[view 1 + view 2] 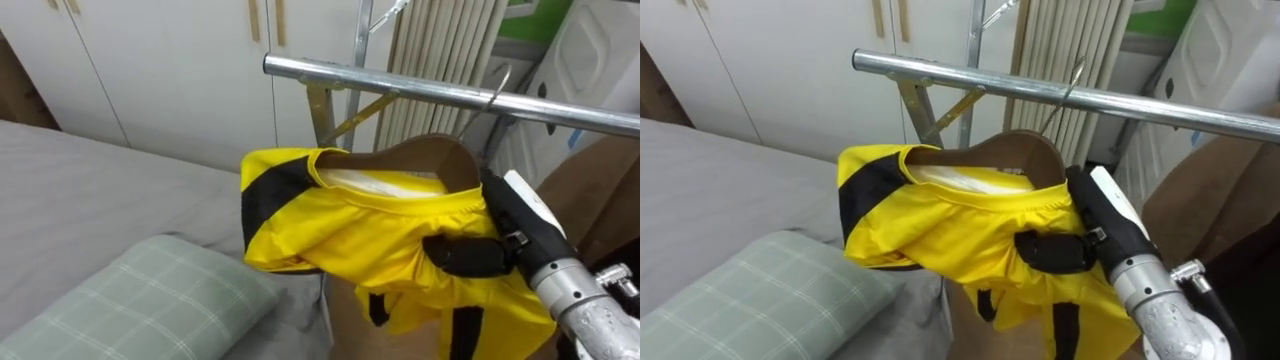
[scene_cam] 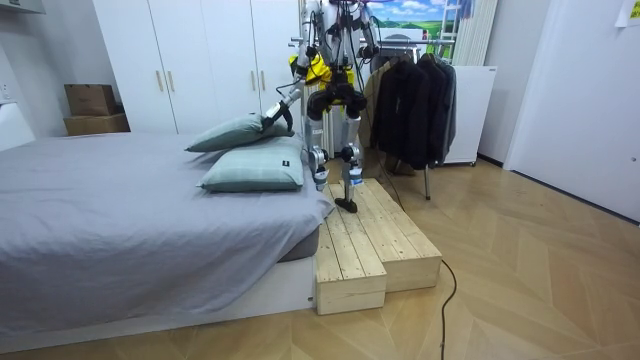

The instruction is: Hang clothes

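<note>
A yellow garment (image 1: pixel 370 235) with black stripes is draped over a brown wooden hanger (image 1: pixel 430 160). The hanger's wire hook (image 1: pixel 490 97) reaches up to the metal rail (image 1: pixel 400 85) of the clothes rack and touches it. My right hand (image 1: pixel 475 255) comes in from the lower right, its dark fingers and thumb curled round the hanger's right shoulder through the cloth. In the room view I stand on a wooden platform (image 2: pixel 370 240) between bed and rack, with my left hand (image 2: pixel 270 122) low by the pillows.
A grey bed (image 1: pixel 80 190) with a checked pillow (image 1: pixel 150 300) lies to my left. White wardrobe doors (image 1: pixel 170 60) stand behind it. Dark coats (image 2: pixel 410 100) hang further along the rack. A white radiator (image 1: pixel 440 40) stands behind the rail.
</note>
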Robot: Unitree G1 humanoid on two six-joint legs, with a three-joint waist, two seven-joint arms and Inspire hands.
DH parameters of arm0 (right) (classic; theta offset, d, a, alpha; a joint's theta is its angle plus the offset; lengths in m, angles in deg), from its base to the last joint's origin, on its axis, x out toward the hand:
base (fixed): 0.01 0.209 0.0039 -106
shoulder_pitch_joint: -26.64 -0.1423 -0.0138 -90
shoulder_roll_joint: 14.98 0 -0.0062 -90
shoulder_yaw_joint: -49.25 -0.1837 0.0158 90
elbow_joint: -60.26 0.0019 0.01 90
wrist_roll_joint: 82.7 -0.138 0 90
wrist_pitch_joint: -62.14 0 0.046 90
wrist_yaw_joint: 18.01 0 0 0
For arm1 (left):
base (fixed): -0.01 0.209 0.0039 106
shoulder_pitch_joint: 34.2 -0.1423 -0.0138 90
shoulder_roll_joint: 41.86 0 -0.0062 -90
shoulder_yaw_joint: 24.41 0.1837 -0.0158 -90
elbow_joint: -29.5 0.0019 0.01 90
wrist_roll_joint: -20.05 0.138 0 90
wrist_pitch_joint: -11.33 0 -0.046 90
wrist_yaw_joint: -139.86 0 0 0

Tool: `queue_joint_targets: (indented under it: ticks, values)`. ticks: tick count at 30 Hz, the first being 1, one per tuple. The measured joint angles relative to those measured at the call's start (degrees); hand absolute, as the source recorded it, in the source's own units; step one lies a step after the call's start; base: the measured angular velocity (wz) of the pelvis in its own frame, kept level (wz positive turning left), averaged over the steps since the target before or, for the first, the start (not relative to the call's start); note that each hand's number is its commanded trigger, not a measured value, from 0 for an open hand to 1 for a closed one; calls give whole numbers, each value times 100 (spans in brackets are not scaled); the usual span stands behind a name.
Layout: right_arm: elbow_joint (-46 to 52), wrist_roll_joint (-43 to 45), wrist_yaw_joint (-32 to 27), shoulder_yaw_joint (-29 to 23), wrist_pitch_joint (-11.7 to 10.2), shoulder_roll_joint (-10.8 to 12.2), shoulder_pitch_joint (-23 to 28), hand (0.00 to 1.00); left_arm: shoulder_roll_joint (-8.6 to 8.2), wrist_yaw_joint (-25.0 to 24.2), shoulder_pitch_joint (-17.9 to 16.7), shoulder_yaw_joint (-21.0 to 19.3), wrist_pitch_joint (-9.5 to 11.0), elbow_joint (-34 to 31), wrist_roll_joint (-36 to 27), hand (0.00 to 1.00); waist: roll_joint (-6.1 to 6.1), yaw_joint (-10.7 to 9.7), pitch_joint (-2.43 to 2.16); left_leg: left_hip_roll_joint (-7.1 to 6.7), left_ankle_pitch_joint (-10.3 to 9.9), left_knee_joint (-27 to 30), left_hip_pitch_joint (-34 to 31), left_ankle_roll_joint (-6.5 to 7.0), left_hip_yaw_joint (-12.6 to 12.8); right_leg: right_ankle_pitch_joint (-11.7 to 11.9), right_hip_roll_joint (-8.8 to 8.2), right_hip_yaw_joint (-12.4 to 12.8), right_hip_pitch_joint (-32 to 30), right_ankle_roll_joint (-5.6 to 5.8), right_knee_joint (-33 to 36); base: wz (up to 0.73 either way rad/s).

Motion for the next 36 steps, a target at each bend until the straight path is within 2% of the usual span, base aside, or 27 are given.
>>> queue_joint_targets:
  ticks: [8, 14, 26, 36]
  values:
    - [0, -30, 137, 62, 0, 0, -43, 100, -17, -29, 0, 7, -1, -47, 0, 0, -10, 51, -3, -5, 0, -9, -7, 0, -17, 0, -6, -17, 0, 0, -14, 0]
    - [-28, -377, 137, 57, 0, -3, -66, 100, -23, -29, -2, 2, -4, -117, -1, 0, -24, 63, -10, -5, 0, -8, -9, 0, -2, 1, -7, -16, -1, 1, -16, 0]
    - [-831, -858, 119, 52, -1, -39, -372, 100, -22, -106, -1, -2, -6, -190, -5, 0, -31, 78, -4, -7, 0, -13, -9, 0, -29, 0, -10, -32, 3, 2, -21, 0]
    - [-1014, -1044, 114, 52, -1, -42, -487, 100, -22, -165, 0, 2, -6, -190, -5, 0, -55, 82, 10, -8, 0, -16, -22, 0, -31, -1, -17, -68, 2, 2, -34, 0]
